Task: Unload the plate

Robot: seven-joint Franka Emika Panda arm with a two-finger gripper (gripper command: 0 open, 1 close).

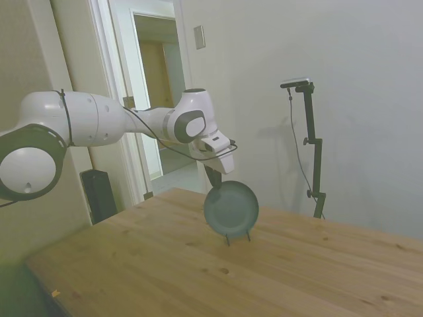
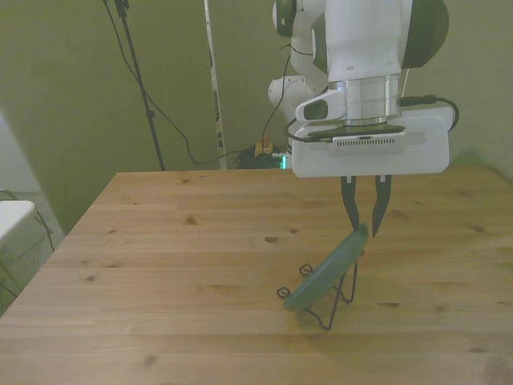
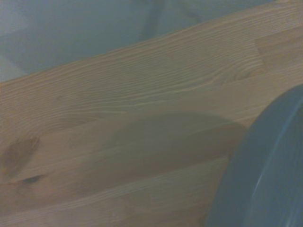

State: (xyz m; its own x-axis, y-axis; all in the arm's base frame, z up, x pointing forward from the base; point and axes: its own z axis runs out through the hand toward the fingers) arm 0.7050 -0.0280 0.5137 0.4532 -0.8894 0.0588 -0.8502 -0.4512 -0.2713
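Step in hand looks like the approach to grasp: the gripper is hanging right over the top rim of the plate, fingers pointing down and set narrowly apart, one on each side of the rim, nothing held yet. Whether a fingertip is already touching the rim, cannot tell.

The plate is sitting tilted in a thin wire stand, leaning back on it, near the table's middle, a bit toward the front view's right. In the side view the plate is facing the camera with the stand's feet showing beneath it. The wrist view is catching only a blurred arc of the plate over wood grain.

Next move probably calls for lowering a touch so the rim sits deeper between the fingers, closing, then lifting up and out of the stand without dragging it along.

Arm pose: reaching in level above the table, wrist bending down, hand near vertical over the plate.
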